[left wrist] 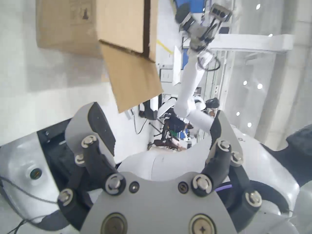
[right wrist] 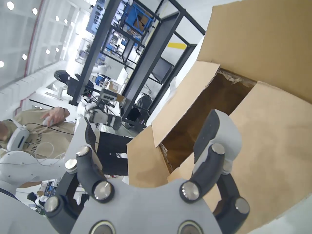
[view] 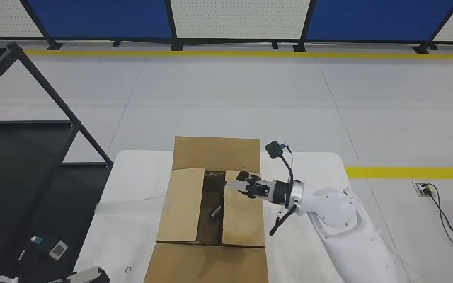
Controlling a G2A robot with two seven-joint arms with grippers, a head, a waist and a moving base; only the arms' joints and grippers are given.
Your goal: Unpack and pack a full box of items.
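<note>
A brown cardboard box (view: 184,212) stands on the white table (view: 318,170), its end flaps spread outward. The two long flaps lie partly over the top and leave a narrow dark gap. A small grey item (view: 216,210) shows down in that gap. My right gripper (view: 237,185) hovers open over the right-hand flap at the gap's edge. In the right wrist view, its fingers (right wrist: 214,127) straddle the flap's corner of the box (right wrist: 268,127), holding nothing. My left gripper (left wrist: 158,113) is open and empty, low beside the box (left wrist: 117,8) and away from it.
A black metal rack (view: 42,141) stands off the table's left side. The box takes up the table's middle. Bare white tabletop lies to its left (view: 134,212) and behind the right arm. A small labelled device (view: 46,247) sits at the near left.
</note>
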